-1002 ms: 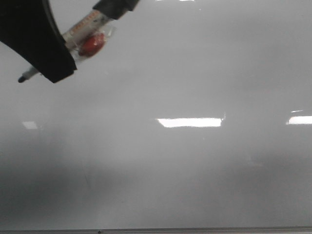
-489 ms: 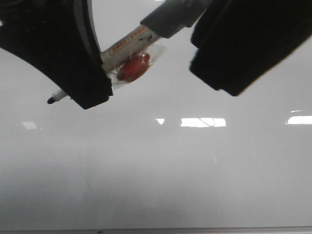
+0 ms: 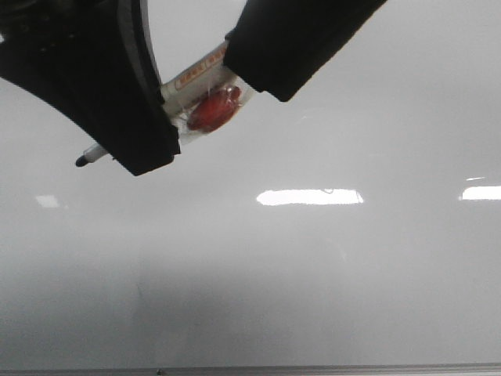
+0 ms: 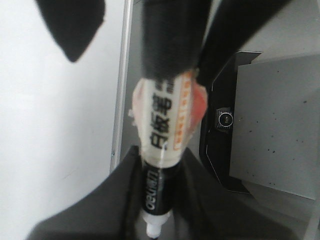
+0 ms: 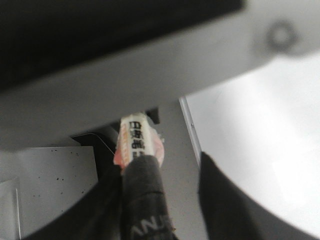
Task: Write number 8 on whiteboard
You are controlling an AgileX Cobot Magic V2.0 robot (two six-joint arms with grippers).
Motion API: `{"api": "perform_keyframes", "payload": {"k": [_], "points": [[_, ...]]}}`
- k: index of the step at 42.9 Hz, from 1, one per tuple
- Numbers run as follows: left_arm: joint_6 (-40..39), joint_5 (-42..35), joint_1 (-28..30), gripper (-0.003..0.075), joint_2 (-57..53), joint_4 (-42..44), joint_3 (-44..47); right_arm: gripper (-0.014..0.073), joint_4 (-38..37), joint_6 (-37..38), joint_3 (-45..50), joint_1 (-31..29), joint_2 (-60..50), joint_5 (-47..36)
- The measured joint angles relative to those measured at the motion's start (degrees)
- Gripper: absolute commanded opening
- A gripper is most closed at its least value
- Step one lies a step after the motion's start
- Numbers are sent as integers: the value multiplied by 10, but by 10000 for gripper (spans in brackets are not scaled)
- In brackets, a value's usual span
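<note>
The whiteboard [image 3: 313, 274] fills the front view, glossy pale grey, with a thin metal edge strip [image 3: 313, 369] along the bottom. No number 8 shows on it. My left gripper [image 3: 149, 141] is shut on a marker [image 3: 196, 74] with a white and orange label. The marker's black tip [image 3: 81, 160] hangs above the board. In the left wrist view the marker [image 4: 165, 120] sits between the jaws of the left gripper [image 4: 157, 200]. My right gripper [image 3: 290, 70] is open around the marker's dark rear end [image 5: 142, 185], with a gap to one finger [image 5: 225, 210].
Bright light reflections [image 3: 309, 197] lie across the board. Beside the board's edge strip [image 4: 122, 75] is a grey surface with a black-framed grey panel [image 4: 270, 130] carrying a small round button [image 4: 225, 120].
One second ago the right gripper was out of view. It came in from the right and moved left over the marker's rear end. The left gripper and marker shifted down and right, then held still.
</note>
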Motion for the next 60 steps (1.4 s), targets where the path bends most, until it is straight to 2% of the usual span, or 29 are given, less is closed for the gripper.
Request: {"api": "perform_keyframes", "payload": {"k": [9,14,19,23,29,33,38,42,47,50,60], "points": [[5,-4,0,-7,0,7,0,17,9,-5,0,1,0,10],[5,-4,0,126,0,7,0,-71,9,-5,0,1,0,11],[4,-4,0,307,0,7,0,-68,11,-5,0,1,0,12],[-10,-6,4,374,0,7,0,-68,12,-5,0,1,0,11],[-41,-6,37,377,-20,2,1,-68,-11,8,0,1,-8,10],[-56,-10,75,377,-56,0,12,-68,-56,52,8,-1,-29,9],[-62,-19,133,375,-119,-19,41,-68,-111,129,31,-37,-66,9],[-76,-38,187,375,-172,-29,78,-68,-126,192,71,-91,-115,-6],[-99,-71,246,375,-228,-33,125,-68,-124,262,147,-148,-202,-78],[-103,-91,273,375,-247,-39,139,-68,-119,276,194,-164,-251,-123],[-104,-112,286,375,-252,-57,146,-68,-111,280,220,-167,-263,-231]]}}
